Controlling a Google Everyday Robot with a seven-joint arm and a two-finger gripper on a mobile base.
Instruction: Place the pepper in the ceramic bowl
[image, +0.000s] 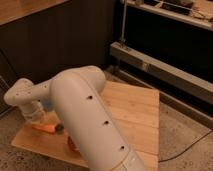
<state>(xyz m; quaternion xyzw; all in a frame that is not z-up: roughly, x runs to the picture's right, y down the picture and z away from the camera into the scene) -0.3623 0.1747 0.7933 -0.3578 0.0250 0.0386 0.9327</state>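
Note:
The orange pepper lies low over the left part of the wooden board, its dark stem end pointing right. My gripper is at the end of the white arm, right at the pepper's left end, and in view below the wrist. Only a reddish-brown sliver of the ceramic bowl shows, just right of and nearer than the pepper. The rest of the bowl is hidden behind my big white forearm.
A bit of light blue shows behind the wrist. A metal rack with a dark opening stands at the back right. Speckled floor surrounds the board, and a thin cable lies on it at the right.

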